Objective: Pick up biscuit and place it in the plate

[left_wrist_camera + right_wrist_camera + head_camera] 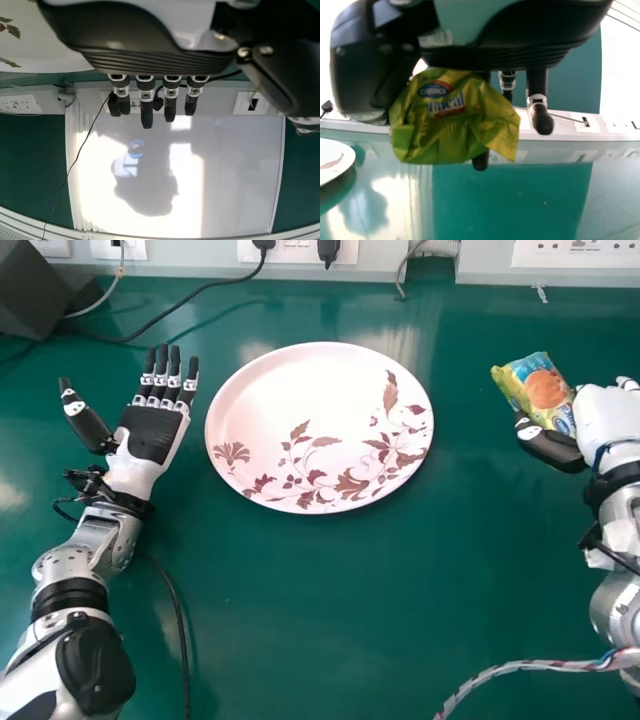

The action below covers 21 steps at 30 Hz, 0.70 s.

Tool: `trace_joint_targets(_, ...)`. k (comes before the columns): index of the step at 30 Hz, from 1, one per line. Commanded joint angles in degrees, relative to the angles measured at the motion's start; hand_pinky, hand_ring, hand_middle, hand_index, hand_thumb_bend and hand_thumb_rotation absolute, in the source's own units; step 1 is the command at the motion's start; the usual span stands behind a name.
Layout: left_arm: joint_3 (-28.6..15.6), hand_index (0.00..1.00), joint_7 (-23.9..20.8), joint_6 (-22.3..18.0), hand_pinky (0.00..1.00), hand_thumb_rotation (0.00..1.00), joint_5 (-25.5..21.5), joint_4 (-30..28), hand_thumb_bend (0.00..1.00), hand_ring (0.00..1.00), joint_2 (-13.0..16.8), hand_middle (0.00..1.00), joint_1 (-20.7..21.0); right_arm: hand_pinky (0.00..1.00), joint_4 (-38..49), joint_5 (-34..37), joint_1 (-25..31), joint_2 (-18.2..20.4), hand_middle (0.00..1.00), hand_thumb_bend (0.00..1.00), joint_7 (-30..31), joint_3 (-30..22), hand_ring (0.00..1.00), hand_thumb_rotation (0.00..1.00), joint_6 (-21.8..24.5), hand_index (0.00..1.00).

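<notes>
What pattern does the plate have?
The plate is white-pink with brownish-red flowers and leaves, best seen in the head view.

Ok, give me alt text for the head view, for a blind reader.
Robot's right hand holds a biscuit packet to the right of a flowered plate on a green table; its open left hand is to the plate's left.

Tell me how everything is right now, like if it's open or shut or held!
Biscuit packet: wrapped, crinkly, held up
Right hand: curled round the packet
Left hand: open, palm up
Plate: face up, biscuit not on it
Black plugs: plugged in
</notes>
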State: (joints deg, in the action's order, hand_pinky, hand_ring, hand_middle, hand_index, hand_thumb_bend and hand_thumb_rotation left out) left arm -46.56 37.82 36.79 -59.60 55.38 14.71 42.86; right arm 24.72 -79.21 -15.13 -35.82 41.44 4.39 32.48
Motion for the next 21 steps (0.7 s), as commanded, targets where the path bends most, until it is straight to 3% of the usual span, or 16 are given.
trace_joint_targets(1, 0.0, 1.0, 0.2, -0.5, 1.0, 0.59, 0.4, 0.4, 1.0, 0.91, 0.8, 0.99, 0.1, 0.12, 1.9, -1.7, -1.3, 0.7, 0.25, 0.45, 0.8, -0.9, 0.19, 0.13, -0.6, 0.47)
trace_joint_targets(10, 0.5, 1.0, 1.5, -1.6, 1.0, 0.61, 1.5, 1.8, 1.0, 0.94, 1.7, 0.99, 0.3, 0.12, 4.0, -5.7, -2.2, 3.0, 0.26, 0.46, 1.5, -1.6, 0.2, 0.06, -3.3, 0.47)
trace_joint_targets(21, 0.2, 1.0, 0.4, -1.7, 1.0, 0.59, 1.4, 0.8, 1.0, 0.94, 1.4, 0.98, 0.1, 0.12, 6.9, -6.0, -2.5, 6.7, 0.25, 0.45, 0.9, -3.4, 0.2, 0.12, -6.2, 0.47)
